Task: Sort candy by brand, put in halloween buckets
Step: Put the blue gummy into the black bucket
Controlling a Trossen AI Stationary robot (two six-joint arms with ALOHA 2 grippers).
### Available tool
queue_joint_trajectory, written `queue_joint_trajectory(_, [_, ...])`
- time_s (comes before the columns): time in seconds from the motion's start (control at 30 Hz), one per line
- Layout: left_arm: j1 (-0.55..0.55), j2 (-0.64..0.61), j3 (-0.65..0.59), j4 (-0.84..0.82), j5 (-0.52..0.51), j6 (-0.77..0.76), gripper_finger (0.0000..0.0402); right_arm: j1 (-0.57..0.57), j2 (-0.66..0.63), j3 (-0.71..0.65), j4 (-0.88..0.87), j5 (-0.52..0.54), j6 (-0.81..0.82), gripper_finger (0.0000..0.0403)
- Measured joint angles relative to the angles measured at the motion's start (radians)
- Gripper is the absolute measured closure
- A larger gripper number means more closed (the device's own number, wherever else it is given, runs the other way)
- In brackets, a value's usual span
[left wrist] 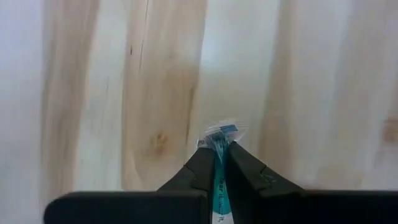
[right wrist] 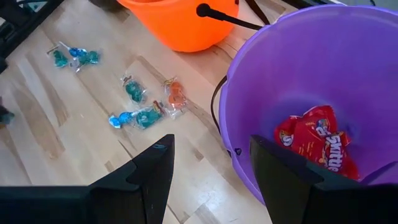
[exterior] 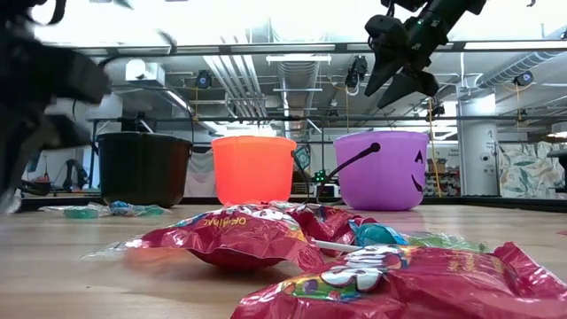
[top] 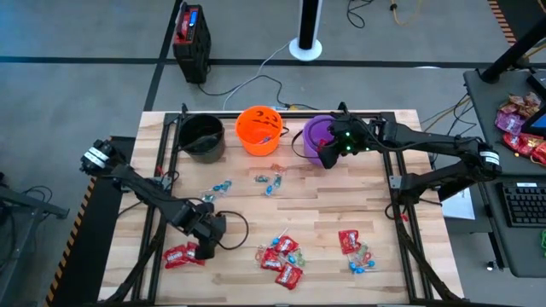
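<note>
From above, a wooden table (top: 281, 213) fills the middle of the frame. Along its upper edge stand three buckets in a row: black (top: 202, 136) at left, orange (top: 258, 130) in the centre, purple (top: 317, 139) to the right.

My right gripper (top: 334, 150) hangs over the purple bucket, right of centre near the top. Its fingers (right wrist: 152, 171) are about half open with nothing between them. In its wrist view, the lower right shows red packets (right wrist: 316, 143) lying at the bottom of the purple bucket.

My left gripper (top: 207, 247) is low at the lower left of the overhead frame, just beside a red packet (top: 182, 254). Its fingers (left wrist: 202, 167) are pinched nearly together on a blue-green wrapper (left wrist: 219, 140), whose crinkled end sticks out past the tips, above bare wood.

Loose candy is scattered on the table: blue pieces (top: 223, 187) left of centre, more blue pieces (top: 270, 182) just below the orange bucket, a heap of red packets (top: 281, 256) at bottom centre, and another red packet (top: 349, 241) with blue sweets (top: 362, 265) at lower right.
</note>
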Motion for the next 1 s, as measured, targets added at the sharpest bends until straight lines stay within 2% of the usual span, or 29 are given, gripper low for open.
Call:
queue_joint_trajectory(0.1, [0.002,-0.003,0.095,-0.105,-0.046,0.018,0.0397,0.000,0.000,0.000,0.006,0.000,-0.018,0.0202])
queue_joint_trajectory(0.3, [0.064,-0.011,0.326,-0.386,-0.249,0.028,0.0400,-0.003,0.000,0.000,0.056,0.001,-0.069,0.0202])
queue_joint_trajectory(0.43, [0.181,-0.020,0.474,-0.559,-0.342,0.043,0.0401,-0.003,0.000,0.000,0.073,0.001,-0.099,0.0202])
queue_joint_trajectory(0.5, [0.260,-0.036,0.554,-0.606,-0.371,0.107,0.0401,-0.003,0.000,0.000,0.077,0.001,-0.105,0.0202])
queue_joint_trajectory(0.63, [0.465,-0.100,0.708,-0.616,-0.426,0.263,0.0401,-0.003,0.000,0.000,0.077,-0.007,-0.113,0.0202])
queue_joint_trajectory(0.77, [0.751,-0.161,0.821,-0.686,-0.412,0.382,0.0401,-0.003,0.000,0.000,0.077,-0.011,-0.116,0.0202])
queue_joint_trajectory(0.87, [1.002,-0.180,0.873,-0.705,-0.342,0.452,0.0401,-0.003,0.000,0.000,0.077,-0.011,-0.116,0.0202])
queue_joint_trajectory(1.0, [1.280,-0.167,0.878,-0.706,-0.152,0.571,0.0401,-0.003,0.000,0.000,0.077,-0.012,-0.111,0.0202])
